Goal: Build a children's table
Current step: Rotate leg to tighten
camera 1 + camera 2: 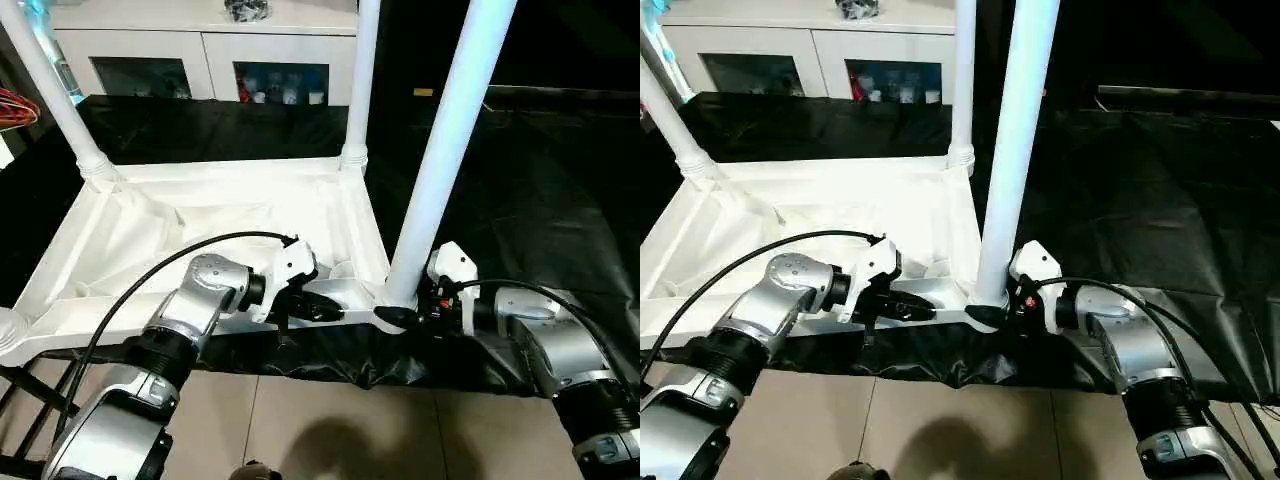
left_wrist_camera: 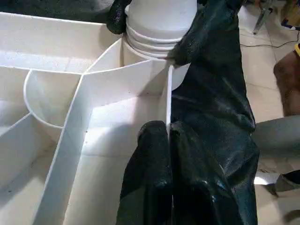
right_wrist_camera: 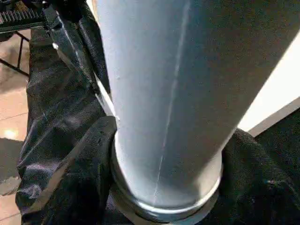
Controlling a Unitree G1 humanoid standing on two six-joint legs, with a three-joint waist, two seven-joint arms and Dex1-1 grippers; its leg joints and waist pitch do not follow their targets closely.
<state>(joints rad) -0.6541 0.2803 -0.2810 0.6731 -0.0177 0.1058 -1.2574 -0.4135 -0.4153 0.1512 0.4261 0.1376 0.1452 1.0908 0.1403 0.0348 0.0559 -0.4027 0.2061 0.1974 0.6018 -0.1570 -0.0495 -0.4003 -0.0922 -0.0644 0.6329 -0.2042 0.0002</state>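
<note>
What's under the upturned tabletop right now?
A black cloth lies under the tabletop, hanging over the near edge above the tiled floor. What supports the cloth is covered.

The 2 eye views look forward and down from the head over both forearms, sharing the upturned children's table (image 1: pixel 220 225). The left wrist view looks close along its gripper (image 2: pixel 169 140) at a corner socket. The right wrist view sits very near 1 leg (image 3: pixel 173 93).
</note>
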